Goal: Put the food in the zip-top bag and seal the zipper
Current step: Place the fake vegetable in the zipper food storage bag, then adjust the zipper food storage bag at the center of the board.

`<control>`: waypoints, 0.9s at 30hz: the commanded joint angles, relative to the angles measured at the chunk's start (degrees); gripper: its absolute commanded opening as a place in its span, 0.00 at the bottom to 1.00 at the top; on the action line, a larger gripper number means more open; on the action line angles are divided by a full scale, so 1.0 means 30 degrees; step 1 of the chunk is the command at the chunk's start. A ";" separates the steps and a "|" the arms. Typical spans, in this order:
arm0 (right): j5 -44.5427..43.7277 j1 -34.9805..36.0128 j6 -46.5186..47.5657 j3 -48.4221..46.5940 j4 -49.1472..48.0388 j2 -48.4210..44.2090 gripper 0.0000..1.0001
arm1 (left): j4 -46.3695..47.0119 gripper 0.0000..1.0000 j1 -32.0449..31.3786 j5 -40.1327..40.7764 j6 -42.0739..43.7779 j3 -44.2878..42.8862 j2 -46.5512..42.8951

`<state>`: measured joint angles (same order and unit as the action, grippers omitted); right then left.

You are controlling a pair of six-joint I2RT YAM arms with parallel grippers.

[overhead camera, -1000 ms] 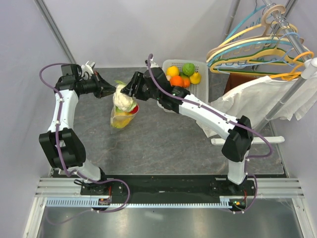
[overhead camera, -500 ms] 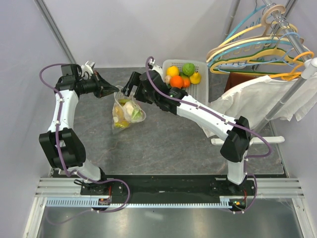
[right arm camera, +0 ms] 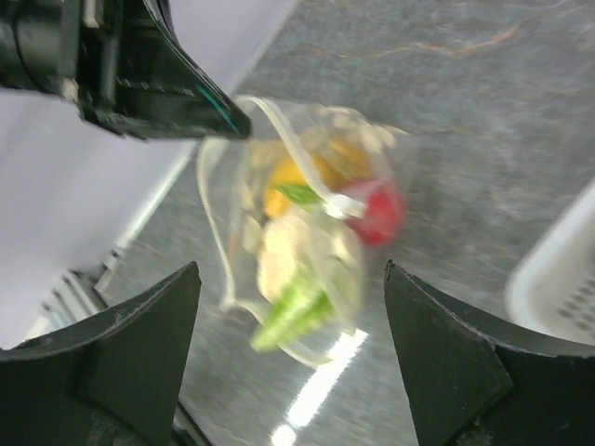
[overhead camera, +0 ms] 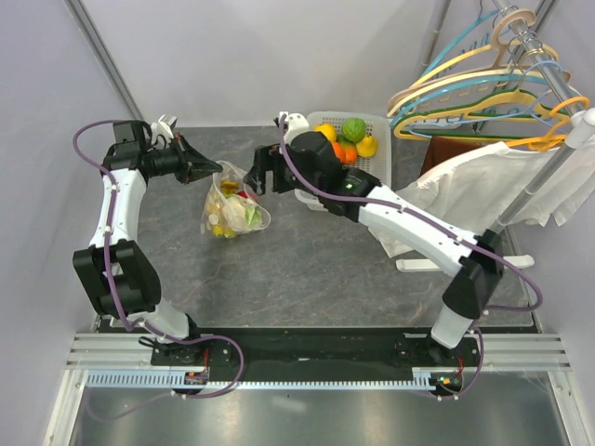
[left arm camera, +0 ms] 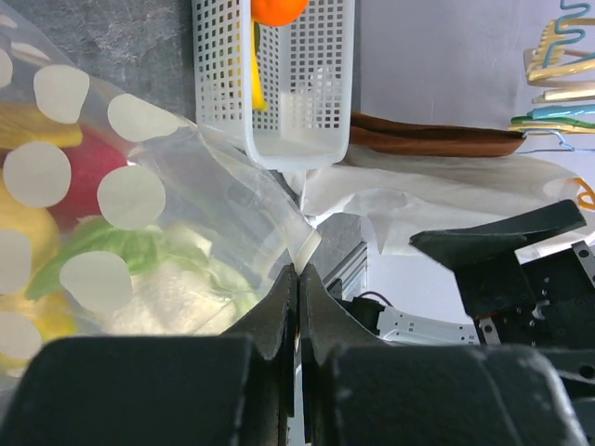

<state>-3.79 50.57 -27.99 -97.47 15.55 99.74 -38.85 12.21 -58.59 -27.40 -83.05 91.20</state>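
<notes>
The clear dotted zip-top bag [overhead camera: 234, 206] hangs open at the back left of the table, its bottom resting on the surface. My left gripper [overhead camera: 209, 170] is shut on the bag's top rim [left arm camera: 305, 243]. Inside the bag lie food pieces: a pale cauliflower with green leaves [right arm camera: 293, 269], a red piece [right arm camera: 376, 212] and yellow ones [left arm camera: 19, 200]. My right gripper [overhead camera: 253, 177] hovers open just right of the bag's mouth, its fingers [right arm camera: 139, 334] wide apart and empty. More food [overhead camera: 346, 139] sits in the white basket [overhead camera: 376, 167].
A white cloth garment [overhead camera: 469, 186] hangs on a rack at the right, with coloured hangers [overhead camera: 483, 88] above it. The slotted basket [left arm camera: 279, 84] stands to the right of the bag. The tent's left wall is close to my left arm.
The cauliflower that my right gripper held over the bag now lies inside it. My right gripper has opened and drawn back to the right. The left gripper kept its hold.
</notes>
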 commanded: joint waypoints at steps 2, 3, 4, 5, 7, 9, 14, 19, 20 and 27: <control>0.2694 -0.0361 0.5134 0.2746 0.0412 -0.1840 0.84 | 0.0411 0.02 0.0150 -0.1154 -0.0360 -0.0209 -0.0429; 0.3106 -0.0332 0.5169 0.3044 0.0383 -0.1842 0.84 | 0.0440 0.02 0.0150 -0.1212 -0.0389 -0.0209 -0.0400; 0.3458 -0.0332 0.5140 0.3337 0.0267 -0.1784 0.83 | 0.0411 0.02 0.0121 -0.1184 -0.0389 -0.0209 -0.0428; 0.3577 -0.0332 0.5198 0.3775 0.0004 -0.1551 0.82 | 0.0440 0.02 0.0120 -0.1155 -0.0389 -0.0209 -0.0371; 0.3984 -0.0361 0.5052 0.3896 -0.0202 -0.1141 0.81 | 0.0440 0.02 0.0150 -0.1184 -0.0418 -0.0238 -0.0428; 0.4368 -0.0303 0.4994 0.4013 -0.0640 -0.0613 0.80 | 0.0411 0.02 0.0150 -0.1096 -0.0389 -0.0209 -0.0487; 0.4544 0.0222 0.4320 0.6236 -0.3913 -0.0989 0.79 | 0.0411 0.02 0.0121 -0.1096 -0.0301 -0.0209 -0.0546; 0.4135 0.1074 0.4350 0.7442 -0.5829 -0.0966 0.68 | 0.0411 0.02 0.0120 -0.1125 -0.0272 -0.0209 -0.0546; 0.4048 0.1103 0.4262 0.7326 -0.5712 -0.0760 0.67 | 0.0382 0.02 0.0149 -0.1154 -0.0243 -0.0180 -0.0546; 0.1441 0.1074 0.3558 0.6212 -0.4569 0.0559 0.58 | 0.0265 0.02 0.0150 -0.1154 -0.0067 -0.0151 -0.0604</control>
<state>5.06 54.22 -15.57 -75.75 3.11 99.29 -38.87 12.29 -58.83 -27.38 -83.05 91.20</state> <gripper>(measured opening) 0.592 0.028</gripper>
